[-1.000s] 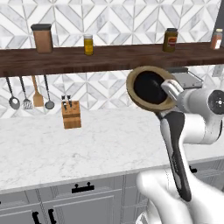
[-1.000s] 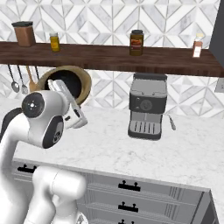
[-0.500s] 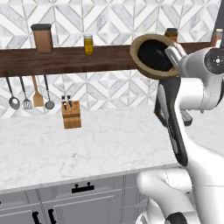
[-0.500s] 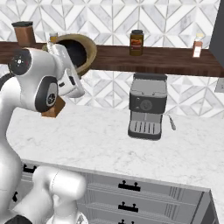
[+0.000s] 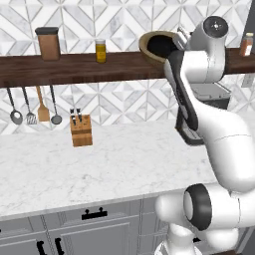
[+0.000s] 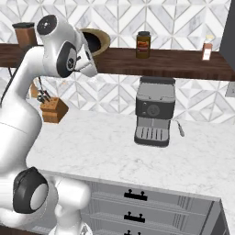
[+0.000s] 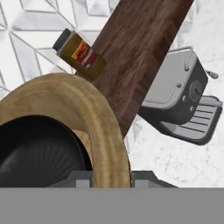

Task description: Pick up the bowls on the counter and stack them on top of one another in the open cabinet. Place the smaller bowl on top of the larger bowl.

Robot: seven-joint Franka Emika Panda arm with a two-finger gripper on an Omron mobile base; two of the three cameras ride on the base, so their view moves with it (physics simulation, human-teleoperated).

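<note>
The wide light-brown wooden bowl (image 7: 101, 118) is held up tilted at the height of the dark shelf, with the small glossy black bowl (image 7: 39, 153) nested inside it. My gripper (image 7: 107, 178) is shut on the wooden bowl's thick rim, one finger inside and one outside. From the base, the wooden bowl (image 5: 148, 49) (image 6: 103, 39) hangs in front of the shelf with its opening upward, tipped toward the camera, and the black bowl (image 5: 162, 45) (image 6: 93, 42) shows as its dark inside. The white marble counter (image 5: 99, 164) (image 6: 114, 147) lies far below.
The long dark shelf (image 5: 74, 64) carries a brown canister (image 5: 49, 44), a yellow jar (image 5: 101, 51) and a dark jar (image 6: 143, 44) (image 7: 79, 54). A coffee machine (image 6: 153, 112) (image 7: 179, 103) and a knife block (image 5: 80, 130) stand on the counter; utensils (image 5: 30, 107) hang under the shelf.
The arm has risen, carrying both nested bowls from the backsplash below the shelf up to shelf level. The grip on the rim has stayed the same.
</note>
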